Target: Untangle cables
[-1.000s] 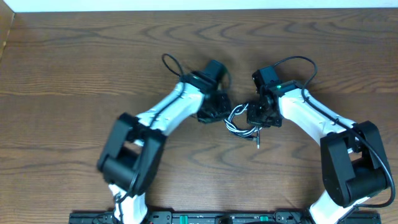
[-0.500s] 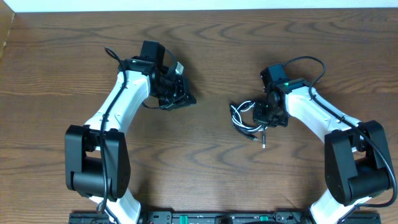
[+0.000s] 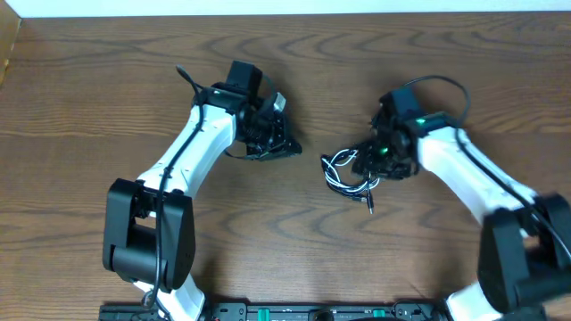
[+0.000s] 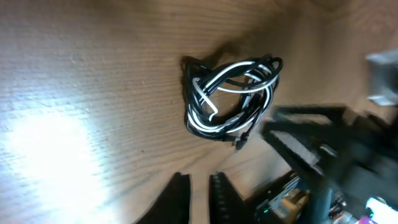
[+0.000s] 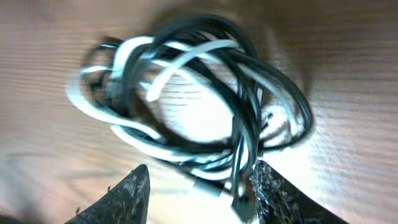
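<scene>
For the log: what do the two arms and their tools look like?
The left arm and right arm have white links with black joints and bases, each trailing a looped black cable. The right shows a green light. The left tool and right tool have black fingers.

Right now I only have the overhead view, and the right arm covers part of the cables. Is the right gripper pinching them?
Observer: No. The right wrist view shows the right gripper open. Its fingers are spread to either side of the cables, and nothing is clamped between them.
Operator: Are the black and white ones separated at all?
Observer: Not that I can see. Close up, the white loops thread through the black loops, and the two make a single coil.
</scene>
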Motion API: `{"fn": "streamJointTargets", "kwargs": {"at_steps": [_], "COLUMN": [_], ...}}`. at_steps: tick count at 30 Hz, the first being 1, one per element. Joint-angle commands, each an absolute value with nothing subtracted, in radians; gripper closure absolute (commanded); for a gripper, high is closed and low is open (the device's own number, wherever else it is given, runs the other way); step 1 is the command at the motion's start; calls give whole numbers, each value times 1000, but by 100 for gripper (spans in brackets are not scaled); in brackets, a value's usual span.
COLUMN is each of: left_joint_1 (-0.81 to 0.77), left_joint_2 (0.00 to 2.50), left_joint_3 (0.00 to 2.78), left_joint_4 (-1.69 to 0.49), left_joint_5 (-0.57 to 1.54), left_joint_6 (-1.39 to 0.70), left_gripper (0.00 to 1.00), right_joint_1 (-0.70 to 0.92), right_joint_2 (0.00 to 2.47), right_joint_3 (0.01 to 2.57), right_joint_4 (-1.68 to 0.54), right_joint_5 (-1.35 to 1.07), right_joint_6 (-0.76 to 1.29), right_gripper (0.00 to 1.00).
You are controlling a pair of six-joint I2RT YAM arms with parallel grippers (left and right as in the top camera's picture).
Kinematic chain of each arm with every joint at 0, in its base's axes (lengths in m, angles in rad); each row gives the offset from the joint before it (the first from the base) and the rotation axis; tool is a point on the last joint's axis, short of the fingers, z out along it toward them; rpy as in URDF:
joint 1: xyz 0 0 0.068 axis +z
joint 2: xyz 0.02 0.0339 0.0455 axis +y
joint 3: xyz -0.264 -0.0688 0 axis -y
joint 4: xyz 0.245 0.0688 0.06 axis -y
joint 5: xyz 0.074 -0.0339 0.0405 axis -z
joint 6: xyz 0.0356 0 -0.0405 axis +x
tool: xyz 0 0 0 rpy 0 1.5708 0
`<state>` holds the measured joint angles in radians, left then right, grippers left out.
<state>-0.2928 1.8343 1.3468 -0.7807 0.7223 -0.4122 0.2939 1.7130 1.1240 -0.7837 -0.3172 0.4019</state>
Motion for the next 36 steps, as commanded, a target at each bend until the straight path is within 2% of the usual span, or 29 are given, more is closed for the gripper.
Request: {"fn": "streamJointTargets", "kwargs": {"at_steps": [1, 5, 8, 9, 13, 16, 20, 26, 28, 35, 36], "left_joint_1": [-324, -382, -439, -461, -509, -540, -587, -627, -630, -641, -645], "left_joint_2": [1829, 1834, 1858, 1878, 1929, 1953, 1967, 1971, 1982, 2048, 2052], "left_joint_3": [1340, 1340, 1340, 1340, 1340, 1340, 1340, 1340, 1340, 1340, 1340], "left_joint_4": [-760, -680, -659, -648, -614, -588, -477, -348, -346, -303, -296], "left_joint_5": [684, 684, 638, 606, 495, 433, 345, 345, 345, 354, 354], "left_joint_6": [-569, -584, -585, -584, -577, -549, -445, -215, -151, -130, -130], "left_gripper": [83, 83, 70, 59, 41, 34, 31, 32, 35, 40, 44], "right_joint_1": [236, 187, 156, 142, 125, 125, 125, 125, 125, 125, 125], "right_joint_2": [1571, 1511, 1513, 1513, 1513, 1513, 1513, 1513, 1513, 1513, 1513], "right_joint_3": [1147, 1147, 1147, 1146, 1146, 1146, 1144, 1144, 1143, 1143, 1143], "right_joint_4": [-799, -837, -869, -874, -884, -892, -891, -900, -904, -905, -907], "right_joint_5": [-334, -239, -208, -208, -208, -208, -208, -208, -208, -193, -192], "right_joint_6": [433, 441, 440, 429, 409, 402, 402, 379, 376, 376, 375], "right_gripper": [52, 51, 50, 50, 50, 48, 47, 47, 47, 46, 46]}}
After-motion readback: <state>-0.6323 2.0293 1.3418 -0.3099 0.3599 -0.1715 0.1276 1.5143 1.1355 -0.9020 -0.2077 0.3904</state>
